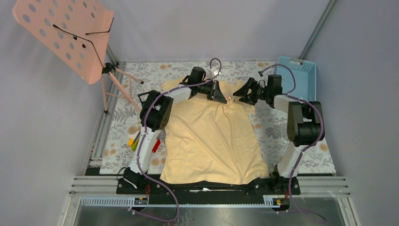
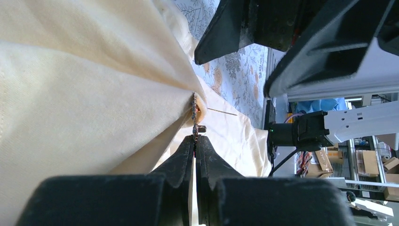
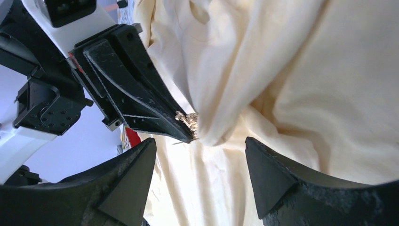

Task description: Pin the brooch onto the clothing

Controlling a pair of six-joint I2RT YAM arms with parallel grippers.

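Note:
The clothing (image 1: 211, 141) is a pale yellow T-shirt spread on the table, neck at the far side. Near the collar my left gripper (image 1: 225, 97) is shut on the brooch (image 2: 194, 110), a tiny gold-coloured ornament seen edge-on at its fingertips (image 2: 207, 155). The brooch (image 3: 189, 119) presses against a bunched fold of the clothing (image 3: 221, 127), and its thin pin (image 2: 222, 112) sticks out past that fold. My right gripper (image 3: 199, 141) hovers open just in front of the fold, facing the left gripper (image 3: 136, 94), with nothing between its fingers (image 3: 263, 174).
A pink perforated music stand (image 1: 66, 33) rises at the back left. A blue basket (image 1: 299, 75) stands at the back right. A red toy with coloured sticks (image 1: 141, 141) lies by the left arm. A floral cloth (image 1: 291, 136) covers the table.

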